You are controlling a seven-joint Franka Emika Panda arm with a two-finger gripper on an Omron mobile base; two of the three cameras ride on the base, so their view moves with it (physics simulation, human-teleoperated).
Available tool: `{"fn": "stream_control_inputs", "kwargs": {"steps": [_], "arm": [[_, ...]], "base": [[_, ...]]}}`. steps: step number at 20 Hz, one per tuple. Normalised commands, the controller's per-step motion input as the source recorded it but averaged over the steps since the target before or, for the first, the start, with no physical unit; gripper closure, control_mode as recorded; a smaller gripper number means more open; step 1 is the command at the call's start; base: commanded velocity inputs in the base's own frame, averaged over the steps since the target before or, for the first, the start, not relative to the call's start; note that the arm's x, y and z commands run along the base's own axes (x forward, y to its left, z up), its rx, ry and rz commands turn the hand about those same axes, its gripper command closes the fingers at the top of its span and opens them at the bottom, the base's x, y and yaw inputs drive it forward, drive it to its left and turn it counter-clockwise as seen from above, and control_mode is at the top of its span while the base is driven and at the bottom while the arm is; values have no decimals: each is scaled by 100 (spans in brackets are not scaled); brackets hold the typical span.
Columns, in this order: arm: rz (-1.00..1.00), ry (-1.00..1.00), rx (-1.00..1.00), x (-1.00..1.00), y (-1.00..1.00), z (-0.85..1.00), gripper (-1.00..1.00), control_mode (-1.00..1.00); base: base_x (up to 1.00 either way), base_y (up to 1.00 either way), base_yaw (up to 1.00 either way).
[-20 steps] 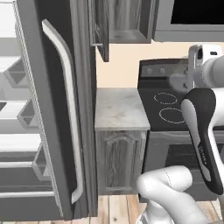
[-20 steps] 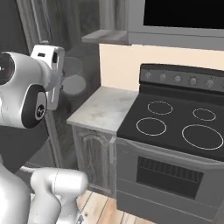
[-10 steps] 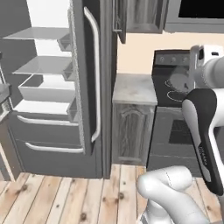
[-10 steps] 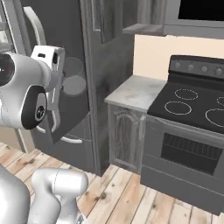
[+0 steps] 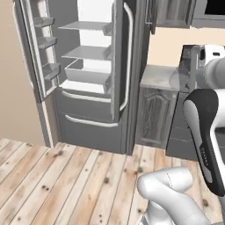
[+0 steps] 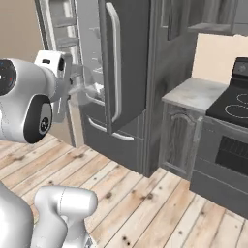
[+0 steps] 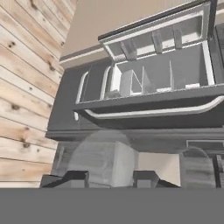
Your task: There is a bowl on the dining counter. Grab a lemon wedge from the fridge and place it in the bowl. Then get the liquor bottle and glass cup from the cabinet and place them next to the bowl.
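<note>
Since a moment ago the base has swung round, so both base views have shifted as a whole. The fridge (image 5: 88,127) now stands square ahead rather than off at the left edge, and the stove (image 6: 232,104) has slid to the right edge. The arm's pose over the base looks unchanged.

The glass cup (image 7: 98,153) is a faint, see-through rounded shape, almost colourless, with the grey cabinetry showing through it. It sits up in the air between the dark fingertips of the gripper (image 7: 109,177), whose jaws stand narrow and, as far as so pale a thing lets me judge, closed on its sides. From the right base view the cup (image 6: 86,92) hangs just ahead of the gripper (image 6: 72,85), in front of the fridge's open side.

The fridge's left door (image 5: 37,48) is swung open, with bins along its inner face. Pale shelves and a shallow drawer show inside, and the right door is open too. A small marble-topped counter (image 5: 160,77) sits beside the fridge, with the cabinet (image 5: 169,13) above it.
</note>
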Motion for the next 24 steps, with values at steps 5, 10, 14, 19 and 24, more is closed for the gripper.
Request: {"fn": "stream_control_inputs", "kwargs": {"steps": [5, 10, 14, 19, 24], "arm": [[0, 0, 0, 0, 0, 0, 100, 100], [0, 0, 0, 0, 0, 0, 100, 100], [0, 0, 0, 0, 0, 0, 100, 100], [0, 0, 0, 0, 0, 0, 100, 100], [0, 0, 0, 0, 0, 0, 100, 100]], "base": [[-85, 27, 37], [-49, 42, 47], [-11, 48, 55], [20, -6, 54], [42, -44, 50]]}}
